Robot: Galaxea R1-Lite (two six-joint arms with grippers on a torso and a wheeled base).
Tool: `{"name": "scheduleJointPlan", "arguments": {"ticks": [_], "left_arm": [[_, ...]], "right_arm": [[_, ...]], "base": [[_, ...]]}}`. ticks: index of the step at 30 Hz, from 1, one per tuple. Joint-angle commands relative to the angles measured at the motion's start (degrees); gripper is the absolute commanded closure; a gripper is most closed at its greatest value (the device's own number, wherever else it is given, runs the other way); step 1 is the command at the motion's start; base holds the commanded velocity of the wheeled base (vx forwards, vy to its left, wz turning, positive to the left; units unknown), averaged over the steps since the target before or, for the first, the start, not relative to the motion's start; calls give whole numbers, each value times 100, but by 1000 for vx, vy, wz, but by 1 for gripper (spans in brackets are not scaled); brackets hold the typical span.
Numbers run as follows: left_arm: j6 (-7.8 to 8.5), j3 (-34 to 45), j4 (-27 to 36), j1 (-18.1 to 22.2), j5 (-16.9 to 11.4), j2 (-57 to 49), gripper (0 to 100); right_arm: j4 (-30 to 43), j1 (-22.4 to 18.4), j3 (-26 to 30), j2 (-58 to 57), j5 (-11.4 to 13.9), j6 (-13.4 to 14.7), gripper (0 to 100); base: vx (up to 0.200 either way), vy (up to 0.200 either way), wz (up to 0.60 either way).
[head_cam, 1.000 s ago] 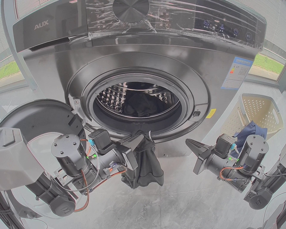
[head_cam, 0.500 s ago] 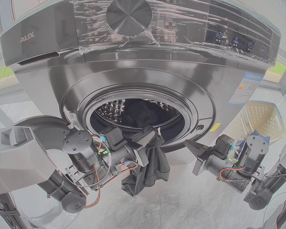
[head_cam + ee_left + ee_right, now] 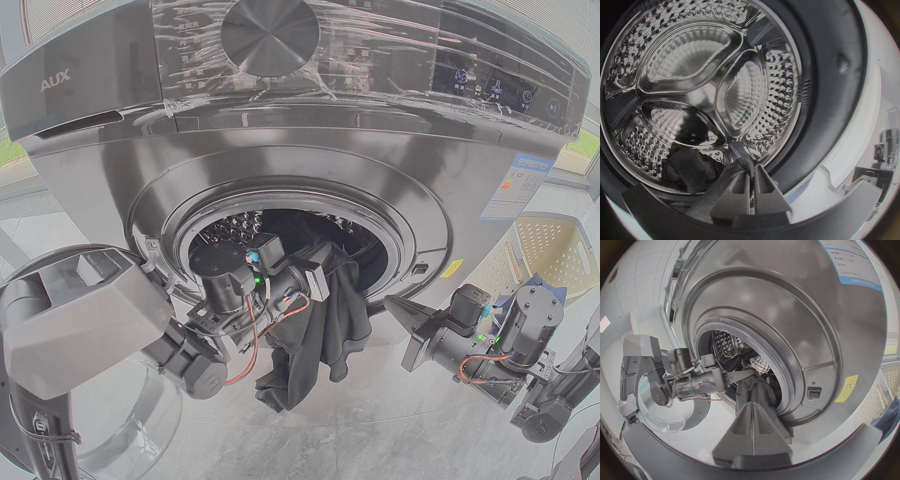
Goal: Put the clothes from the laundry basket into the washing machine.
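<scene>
Black garment (image 3: 331,319) in left end effector (image 3: 752,168)

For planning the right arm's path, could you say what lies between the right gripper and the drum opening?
The dark garment hangs there from the left gripper, over the opening's rim, in the right wrist view.

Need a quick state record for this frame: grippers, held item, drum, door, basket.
left gripper: shut on the dark garment, at the drum mouth
dark garment: pinched end at the opening, the rest hangs down outside, in front of the machine
right gripper: shut, holds nothing, low in front of the machine, right of the opening
drum: dark clothing lies at the bottom
door: open, swung to the robot's left
laundry basket: right of the machine, blue garment in it
</scene>
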Motion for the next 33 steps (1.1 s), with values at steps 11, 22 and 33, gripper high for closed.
{"name": "scheduleJointPlan", "arguments": {"ticks": [11, 22, 33], "left_arm": [[21, -2918, 1460, 478, 943, 1439, 100], [21, -5229, 2436, 759, 1497, 2125, 100], [-5, -5818, 2497, 751, 1637, 2344, 100]], "right_arm": [[-1, 39, 16, -7, 1, -1, 100], [-1, 83, 25, 29, -8, 8, 100], [-1, 92, 34, 46, -8, -1, 100]], "base": [[0, 0, 0], [0, 0, 0], [0, 0, 0]]}}
